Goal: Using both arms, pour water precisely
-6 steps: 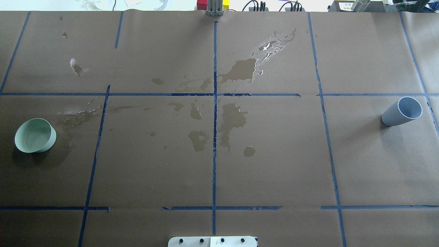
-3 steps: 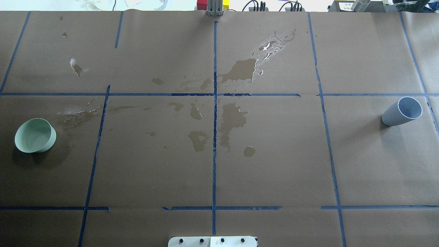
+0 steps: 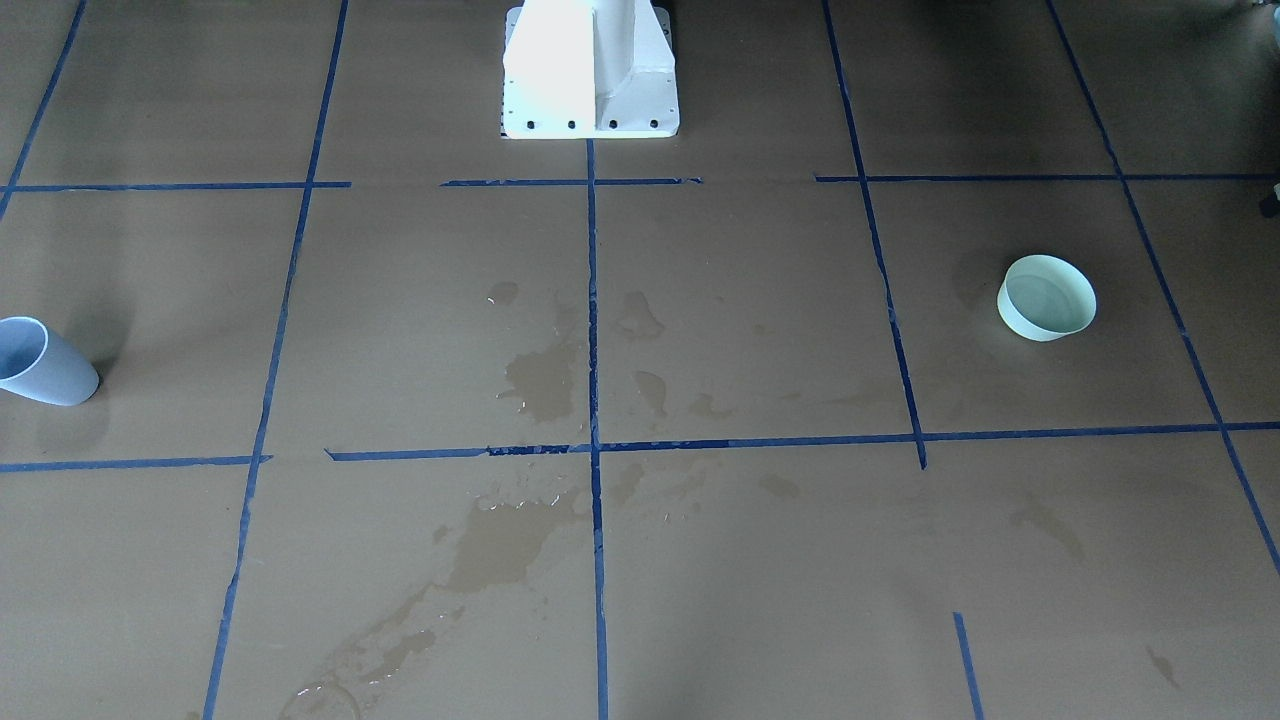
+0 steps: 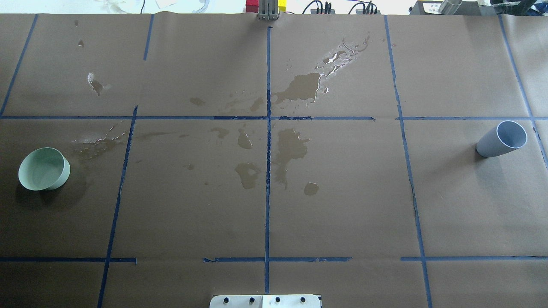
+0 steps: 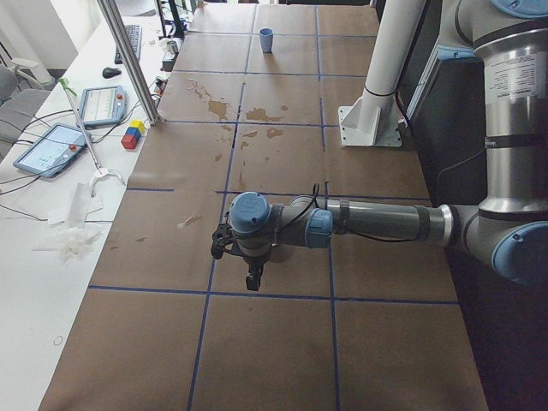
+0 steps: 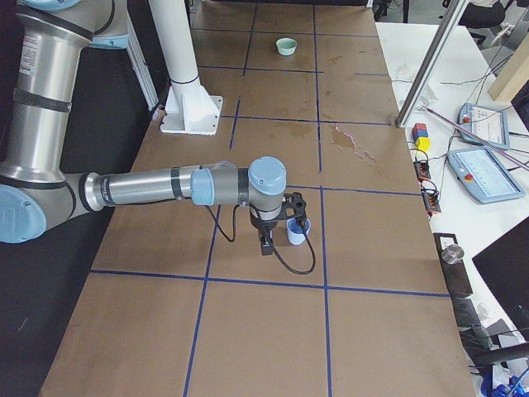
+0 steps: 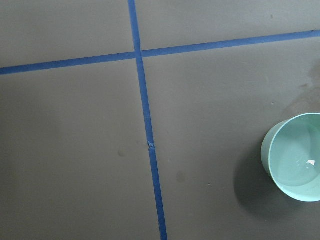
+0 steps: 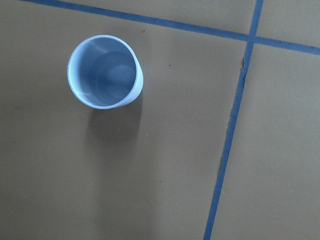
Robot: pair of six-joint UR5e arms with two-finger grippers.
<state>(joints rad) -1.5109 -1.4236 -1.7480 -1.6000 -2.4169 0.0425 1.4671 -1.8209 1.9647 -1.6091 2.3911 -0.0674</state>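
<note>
The left arm (image 5: 377, 224) stretches out over the left end of the tabletop (image 4: 342, 214), near a green bowl (image 4: 44, 168) with water in it. The right arm (image 6: 149, 187) reaches over the right end, beside a blue cup (image 4: 501, 139). Whether the left pincer (image 5: 251, 276) or the right pincer (image 6: 265, 243) is wide or narrow I cannot tell. Puddles (image 4: 291, 147) lie mid-tabletop.

wet patches (image 4: 299, 87) | blue tape grid (image 4: 267, 214) | white pedestal (image 3: 590, 70) | coloured blocks (image 5: 133, 135)

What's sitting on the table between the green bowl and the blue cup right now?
No objects: in the overhead view, only water puddles and blue tape lines on the brown paper lie between the green bowl and the blue cup.
</note>
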